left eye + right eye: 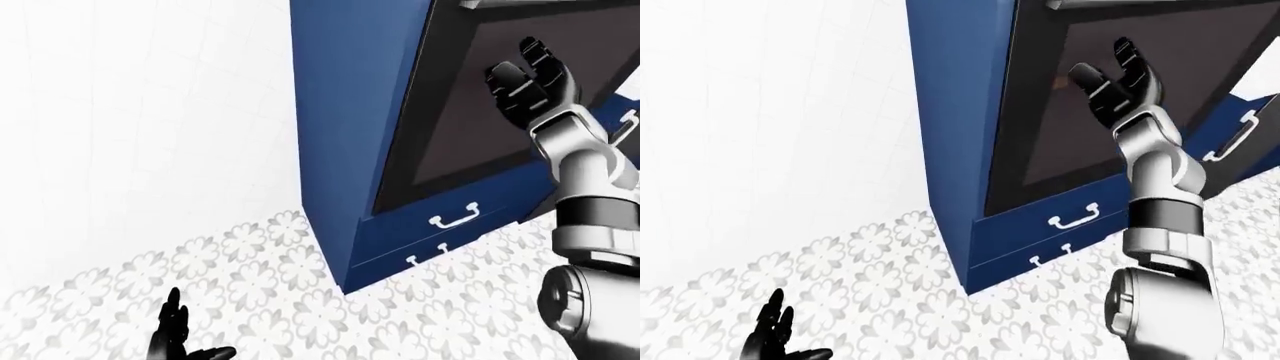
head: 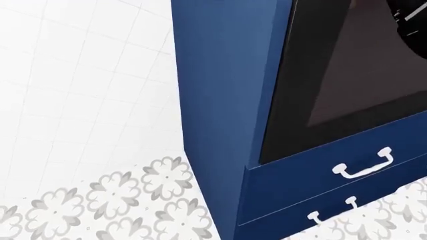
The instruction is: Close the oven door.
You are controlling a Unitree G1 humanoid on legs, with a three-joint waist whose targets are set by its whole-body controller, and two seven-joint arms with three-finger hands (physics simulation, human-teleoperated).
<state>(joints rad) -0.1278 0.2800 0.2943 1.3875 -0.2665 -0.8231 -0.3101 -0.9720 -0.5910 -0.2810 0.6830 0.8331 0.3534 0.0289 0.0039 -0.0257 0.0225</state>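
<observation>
I have the right robot hand (image 1: 1118, 82) raised with its fingers spread, holding nothing, set against the dark glass of the oven door (image 1: 1080, 112). From these views I can't tell whether the palm is pressing on the glass or hovering just off it. The door fills the upper part of the tall blue cabinet (image 1: 955, 127), and its long axis runs up and down the cabinet face, tilted in my views because the head is canted. A pale bar at the top edge of the right-eye view looks like the door's handle (image 1: 1110, 4), just above my fingertips. In the head view the glass looks close to flush with the blue frame, so I judge the door nearly shut, though I can't see a gap clearly.

The push has to go straight ahead from the palm, into the cabinet. The right hand is the one to use: the left robot hand (image 1: 175, 337) hangs low over the floor at the bottom left of the view, open and empty, well away from the oven.

Below the door are two blue drawers (image 2: 347, 177) with white handles. The floor (image 1: 260, 300) is grey-flowered tile, and a plain white tiled wall (image 1: 140, 112) runs along the cabinet's left side.
</observation>
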